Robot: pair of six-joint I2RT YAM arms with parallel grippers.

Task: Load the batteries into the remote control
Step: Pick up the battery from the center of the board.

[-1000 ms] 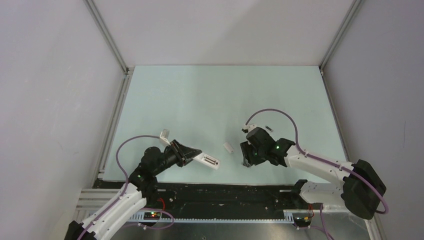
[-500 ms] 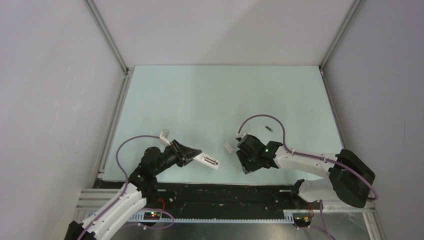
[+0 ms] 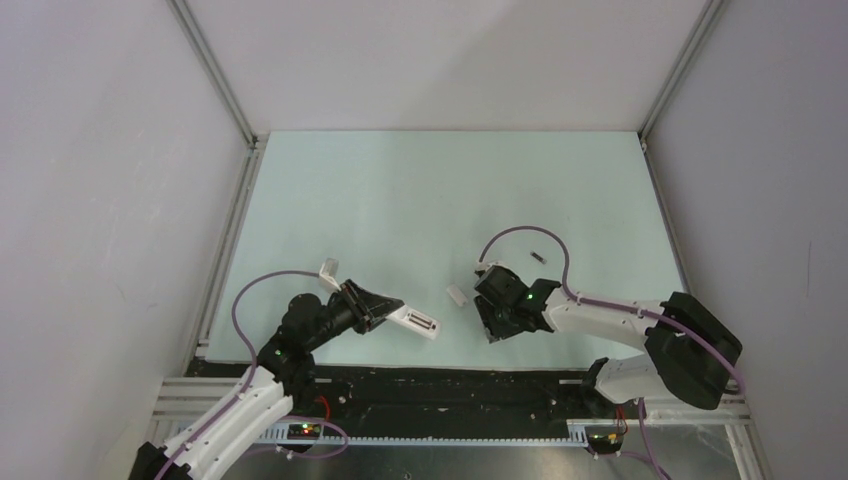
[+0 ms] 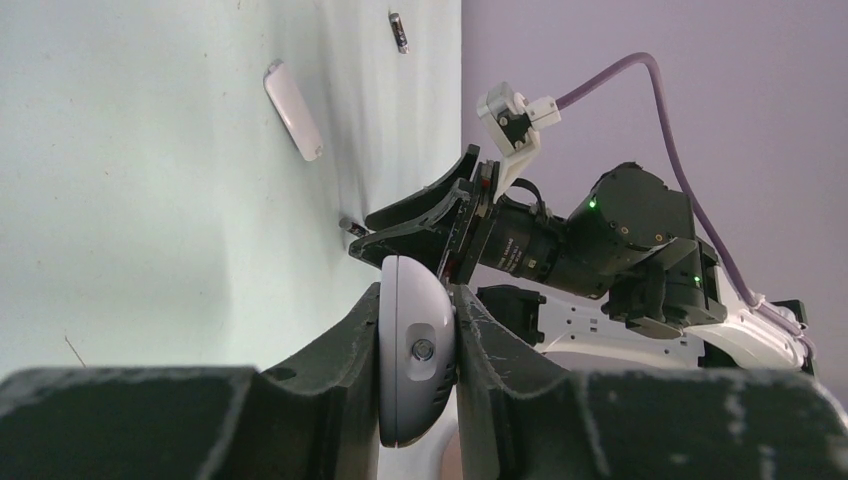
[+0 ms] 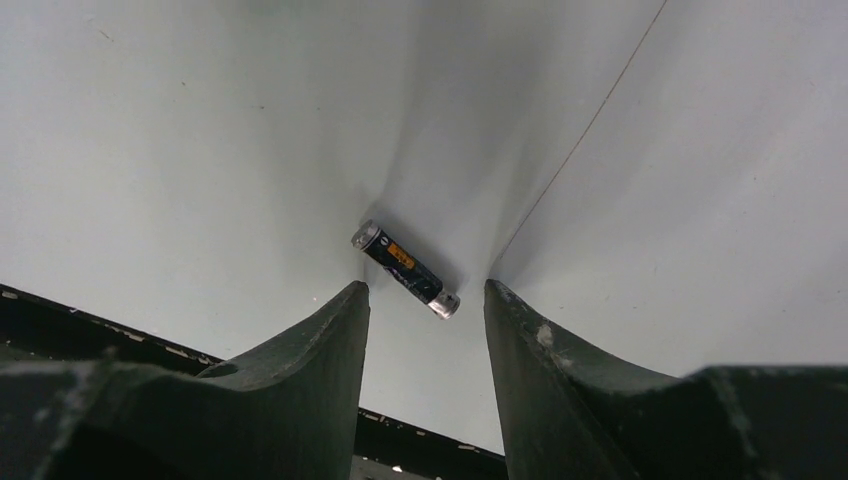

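Note:
My left gripper (image 3: 385,312) is shut on one end of the white remote control (image 3: 419,322), held well above the table near the front edge; in the left wrist view the remote control (image 4: 415,350) stands edge-on between the fingers. My right gripper (image 5: 425,290) is open and points down at the table. One dark battery (image 5: 405,269) lies flat just beyond its fingertips, in line with the gap, untouched. In the top view the right gripper (image 3: 491,330) hides that cell. A second battery (image 3: 538,256) lies farther back on the table.
A small plain white cover piece (image 3: 458,294) lies on the table between the two grippers, also visible as the cover (image 4: 293,122) in the left wrist view. The black front edge of the table (image 3: 450,372) runs close in front of both grippers.
The right gripper has moved down toward the table, its jaws narrowing slightly. The left gripper and the remote control have not moved.

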